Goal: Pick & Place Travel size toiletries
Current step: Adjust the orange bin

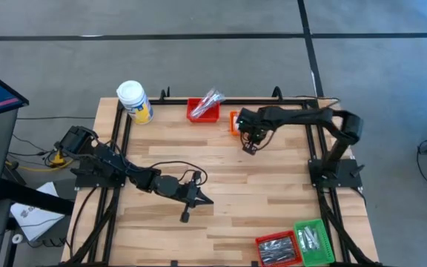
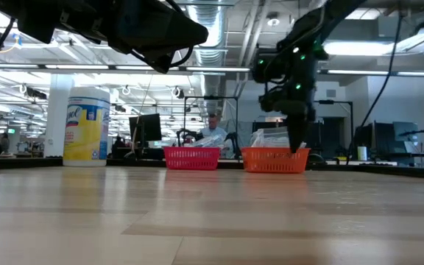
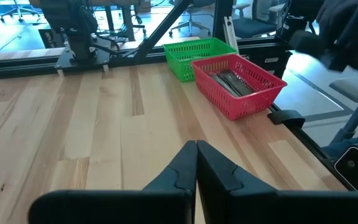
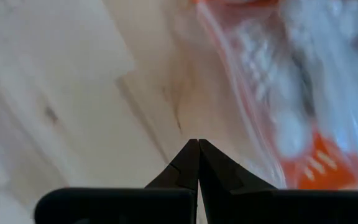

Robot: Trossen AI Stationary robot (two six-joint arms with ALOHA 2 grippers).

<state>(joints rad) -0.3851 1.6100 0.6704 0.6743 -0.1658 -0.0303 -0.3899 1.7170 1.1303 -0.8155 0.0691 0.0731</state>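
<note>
Near edge, right corner of the desk (image 1: pixel 228 185): a red basket (image 1: pixel 276 248) of slim grey sticks and a green basket (image 1: pixel 311 239). Mid-desk, the left claw (image 1: pixel 186 216) rests pressed together. At the far edge, two more baskets; the right claw (image 1: pixel 249 147), pressed together and empty, should spread before dipping into the orange basket (image 2: pixel 274 159) of clear-wrapped packets.

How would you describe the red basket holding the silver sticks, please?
Start at the wooden table and go to its near right corner. Two small plastic baskets sit there side by side; it is the red plastic basket, left of the green plastic basket, filled with dark silvery sticks.
</note>
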